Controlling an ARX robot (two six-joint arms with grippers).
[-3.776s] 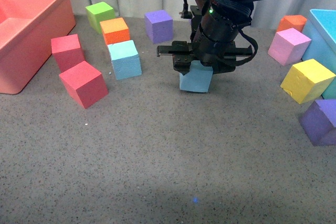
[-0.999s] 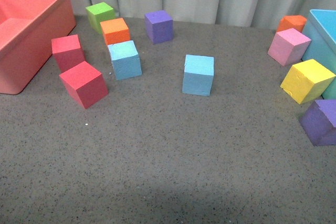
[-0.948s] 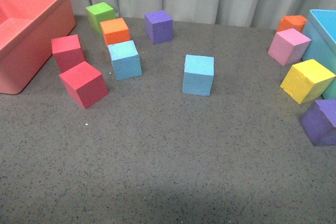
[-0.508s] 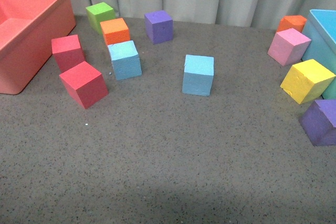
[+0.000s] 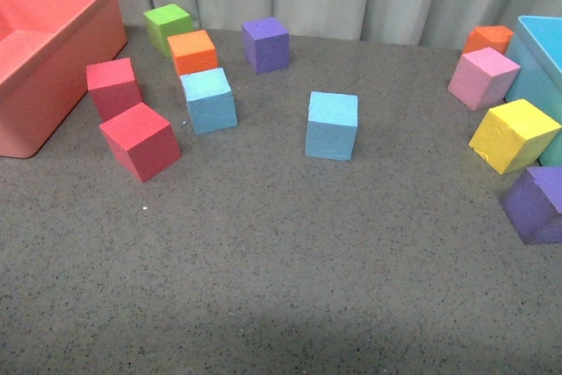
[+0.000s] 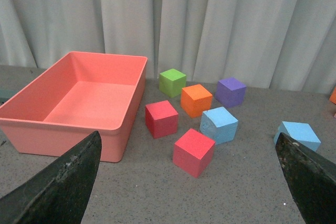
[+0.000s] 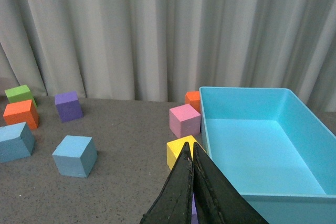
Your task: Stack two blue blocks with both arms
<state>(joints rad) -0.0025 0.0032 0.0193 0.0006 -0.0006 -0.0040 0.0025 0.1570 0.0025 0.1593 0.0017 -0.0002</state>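
Left hand [image 6: 187,134] seen spread wide, nothing held; right hand [image 7: 190,148] seen pressed closed, empty. Neither hand shown in front view. First blue block [image 5: 332,126] set alone, upright, mid-way across grey surface [image 5: 281,261]. Second blue block [image 5: 209,100] placed well to its left, just in front of orange block [image 5: 192,51], near two red blocks [image 5: 140,140]. Blue pair not yet stacked.

1. left bin [image 5: 53,85] stands at the table's [image 5: 281,270] left edge, right bin [image 5: 544,68] at its right edge.
2. first cube [image 5: 209,100] lies in the cluster just right of left bin.
3. second cube [image 5: 332,125] sits alone mid-table, right of first cube, apart from it.
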